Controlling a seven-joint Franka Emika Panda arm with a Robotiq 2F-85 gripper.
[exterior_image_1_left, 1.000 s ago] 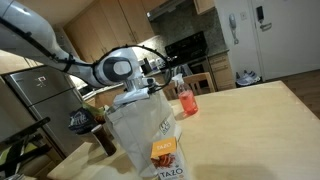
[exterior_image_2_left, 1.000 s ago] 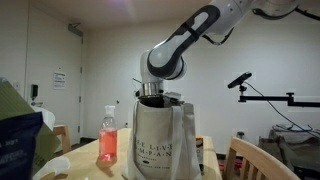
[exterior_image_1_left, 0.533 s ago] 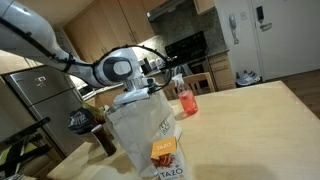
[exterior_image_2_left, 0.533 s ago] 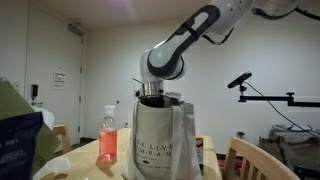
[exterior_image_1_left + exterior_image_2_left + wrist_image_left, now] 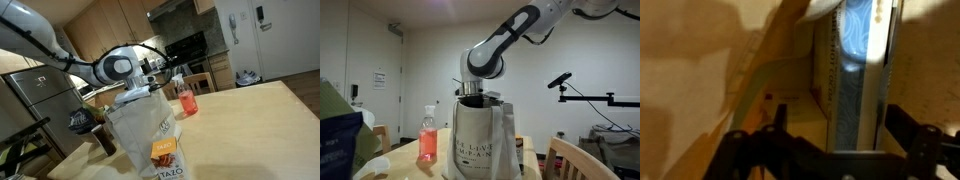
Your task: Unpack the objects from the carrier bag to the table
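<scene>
1. gripper (image 5: 835,120) hangs in the mouth of the bag (image 5: 138,128), jaws spread wide and holding nothing. in the wrist view a tall blue-and-white package (image 5: 854,70) stands upright inside the bag, lined up between the two fingers and ahead of them.
2. risk: the bag's cloth wall lies close beside the package, so the closing jaws could pinch fabric along with it and lift or tip the whole bag.
3. risk: the package is tall and flat, so a hold near its top edge could let it swing, slip or catch on the bag's rim on the way out.
4. a pale box lies deeper in the bag, just left of the package.
5. around the bag: an orange carton (image 5: 163,152) stands just in front of it on the table (image 5: 255,105), and a red bottle (image 5: 185,100) stands near its far side. both narrow the room for setting things down beside the bag, and a swinging package could knock the bottle over.
</scene>
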